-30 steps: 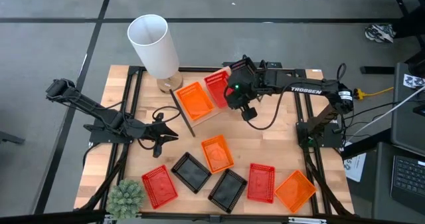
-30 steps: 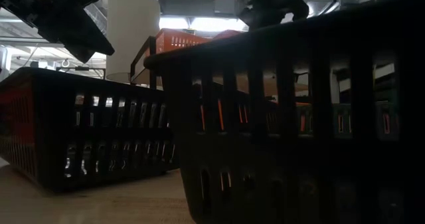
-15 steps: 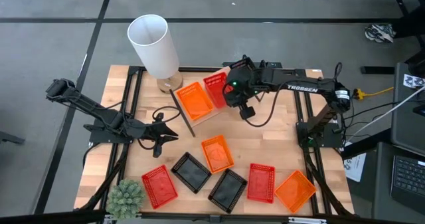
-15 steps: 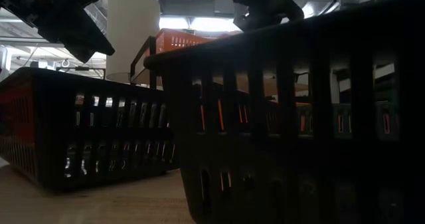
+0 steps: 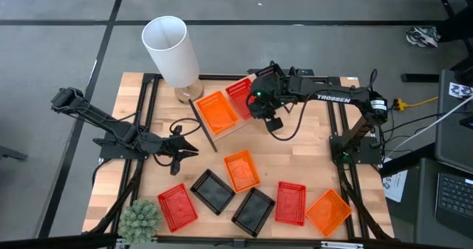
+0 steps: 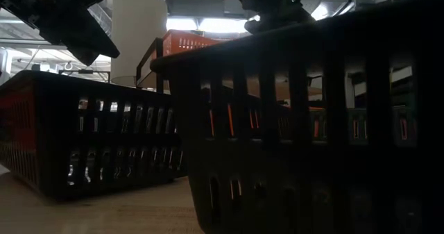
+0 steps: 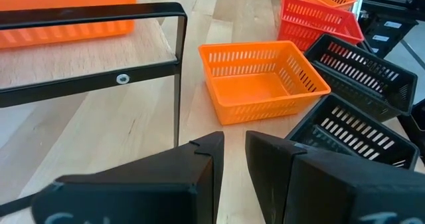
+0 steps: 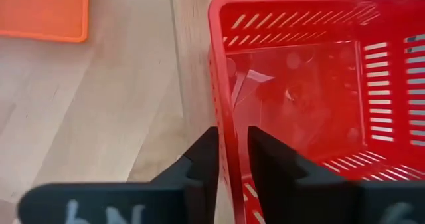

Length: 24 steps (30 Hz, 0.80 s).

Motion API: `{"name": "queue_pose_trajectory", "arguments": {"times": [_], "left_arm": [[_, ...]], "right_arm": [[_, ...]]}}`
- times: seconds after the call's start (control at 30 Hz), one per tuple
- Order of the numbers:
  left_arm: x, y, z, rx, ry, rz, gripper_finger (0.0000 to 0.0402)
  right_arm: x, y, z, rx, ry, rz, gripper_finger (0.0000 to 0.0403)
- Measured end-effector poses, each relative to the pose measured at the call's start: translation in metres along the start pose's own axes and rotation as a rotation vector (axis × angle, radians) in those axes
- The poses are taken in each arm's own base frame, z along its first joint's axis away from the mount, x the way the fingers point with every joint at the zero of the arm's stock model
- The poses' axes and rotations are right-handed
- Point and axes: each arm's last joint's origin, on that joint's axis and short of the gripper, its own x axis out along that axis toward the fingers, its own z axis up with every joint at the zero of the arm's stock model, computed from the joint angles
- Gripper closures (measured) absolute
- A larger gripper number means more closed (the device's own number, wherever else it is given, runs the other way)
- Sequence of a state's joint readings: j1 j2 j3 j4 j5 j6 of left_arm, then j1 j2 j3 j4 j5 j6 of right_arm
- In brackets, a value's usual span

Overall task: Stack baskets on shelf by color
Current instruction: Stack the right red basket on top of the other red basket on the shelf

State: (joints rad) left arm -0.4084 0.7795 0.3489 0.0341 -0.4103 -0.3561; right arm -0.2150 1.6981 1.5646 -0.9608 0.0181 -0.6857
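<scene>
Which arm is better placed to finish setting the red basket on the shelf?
Right. Its claw is open around the wall of the red basket at the shelf, beside the orange basket. The left claw waits over the table.

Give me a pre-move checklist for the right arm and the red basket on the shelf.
1. Right gripper pinches the red basket wall: not ok; its jaws are open.
2. Basket over the shelf, beside the orange basket: ok.
3. Basket resting flat on the board: cannot tell.
4. Left gripper clear of the shelf: ok.
5. All red baskets stacked: not ok; others lie on the table.
</scene>
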Motion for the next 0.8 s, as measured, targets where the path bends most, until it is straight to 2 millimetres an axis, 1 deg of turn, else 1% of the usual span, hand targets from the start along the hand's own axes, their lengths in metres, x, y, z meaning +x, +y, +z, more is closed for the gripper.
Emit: {"name": "queue_pose_trajectory", "arguments": {"times": [0.1, 0.2, 0.33, 0.43, 0.5, 0.6, 0.63, 0.7, 0.73, 0.8], "left_arm": [[0.0, 0.0, 0.0, 0.0, 0.0, -0.001, 0.0345], [0.0, 0.0, 0.0, 0.0, 0.0, -0.001, 0.0345], [0.0, 0.0, 0.0, -0.001, 0.0, 0.0, 0.0345], [0.0, 0.0, 0.0, -0.001, 0.0, -0.001, 0.0345], [0.0, 0.0, 0.0, -0.001, 0.0, 0.0, 0.0345], [0.0, 0.0, 0.0, -0.001, 0.0, 0.0, 0.0345], [0.0, 0.0, 0.0, -0.002, 0.0, 0.0, 0.0345], [0.0, 0.0, 0.0, -0.006, 0.0, 0.0, 0.0345], [0.0, 0.0, 0.0, -0.008, 0.0, 0.0, 0.0345], [0.0, 0.0, 0.0, -0.008, 0.0, 0.0, 0.0345]], "right_arm": [[-0.002, 0.001, 0.001, -0.003, -0.006, -0.001, 0.0309], [-0.011, 0.004, 0.004, -0.012, -0.019, -0.005, 0.0302], [-0.025, 0.008, 0.011, -0.03, -0.034, -0.004, 0.0299], [-0.039, 0.011, 0.017, 0.021, -0.012, -0.021, 0.0299], [-0.048, 0.016, 0.02, 0.107, 0.017, -0.022, 0.0299], [-0.063, 0.024, 0.023, 0.35, 0.05, -0.012, 0.0299], [-0.066, 0.029, 0.023, 0.438, 0.07, 0.023, 0.0298], [-0.07, 0.043, 0.021, 0.581, 0.139, 0.158, 0.0298], [-0.071, 0.052, 0.022, 0.627, 0.173, 0.233, 0.0298], [-0.073, 0.072, 0.023, 0.653, 0.242, 0.36, 0.0299]]}}
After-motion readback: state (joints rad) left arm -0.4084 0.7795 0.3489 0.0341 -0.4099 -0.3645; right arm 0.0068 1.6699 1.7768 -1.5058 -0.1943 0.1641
